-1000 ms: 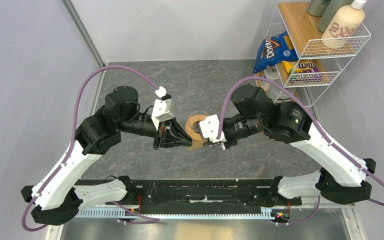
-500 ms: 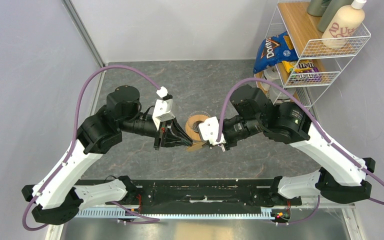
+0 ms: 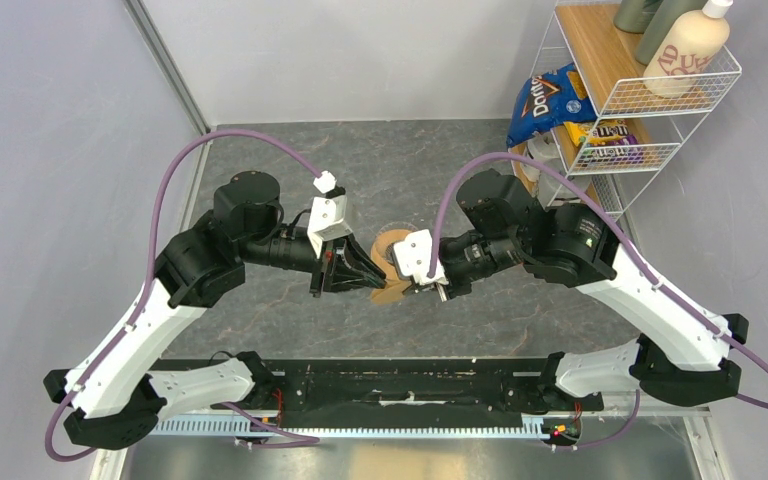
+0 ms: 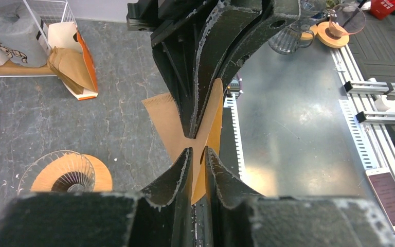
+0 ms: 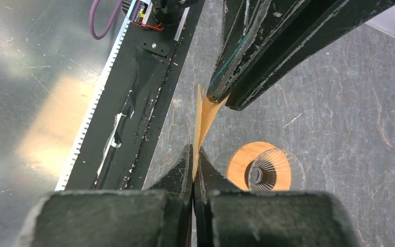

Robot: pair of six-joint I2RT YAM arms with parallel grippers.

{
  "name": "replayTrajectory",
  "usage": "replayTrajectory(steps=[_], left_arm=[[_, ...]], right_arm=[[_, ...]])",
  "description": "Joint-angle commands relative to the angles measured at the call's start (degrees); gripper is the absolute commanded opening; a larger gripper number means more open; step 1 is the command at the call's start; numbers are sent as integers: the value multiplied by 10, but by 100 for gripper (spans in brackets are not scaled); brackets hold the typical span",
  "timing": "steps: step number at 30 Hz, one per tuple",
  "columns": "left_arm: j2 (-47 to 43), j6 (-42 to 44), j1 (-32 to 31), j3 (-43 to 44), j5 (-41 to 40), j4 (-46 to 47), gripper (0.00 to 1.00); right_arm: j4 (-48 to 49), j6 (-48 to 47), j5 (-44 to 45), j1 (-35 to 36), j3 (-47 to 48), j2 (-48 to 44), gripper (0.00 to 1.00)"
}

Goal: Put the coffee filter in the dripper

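The coffee filter (image 3: 392,292), a tan paper fan, hangs in the air between both grippers, just in front of the dripper (image 3: 391,246). My left gripper (image 3: 368,279) is shut on one edge of it and my right gripper (image 3: 417,285) is shut on the other. In the left wrist view the filter (image 4: 165,114) runs from my left gripper (image 4: 198,152) up to the right fingers (image 4: 201,98). In the right wrist view the filter (image 5: 204,119) stands edge-on above my right gripper (image 5: 193,150), its layers parting slightly. The dripper (image 5: 265,172) stands upright on its wooden collar, with nothing in it.
A white wire rack (image 3: 650,100) at the back right holds a blue chip bag (image 3: 548,98), a candy bag and bottles. A paper bag (image 4: 74,67) lies by the rack's foot. The black rail (image 3: 410,385) runs along the near edge, with a metal bench beyond.
My right gripper has moved a little to the left and my left gripper has drawn back slightly. The filter between them now shows wider below the fingers.
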Motion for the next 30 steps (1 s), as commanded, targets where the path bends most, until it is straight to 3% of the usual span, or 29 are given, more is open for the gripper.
replayTrajectory(steps=[1, 7, 11, 16, 22, 26, 27, 30], left_arm=[[-4, 16, 0, -9, -3, 20, 22], [-5, 24, -1, -14, 4, 20, 29], [2, 18, -1, -7, -4, 21, 18], [14, -60, 0, -20, -21, 56, 2], [17, -105, 0, -38, -22, 78, 2], [7, -118, 7, -44, -46, 77, 2], [2, -124, 14, -48, -38, 82, 2], [-10, -145, 28, -60, -23, 110, 2]], right_arm=[[23, 24, 3, 3, 17, 2, 0], [36, 45, 15, 3, 17, 5, 0], [36, 32, 2, 3, 15, 2, 0], [37, 18, -3, 3, 21, 7, 0], [39, 30, 17, 3, 36, 20, 0], [66, 79, 84, 1, 22, 6, 0], [68, 92, 102, -2, 20, 2, 4], [68, 115, 109, -15, 13, -11, 28]])
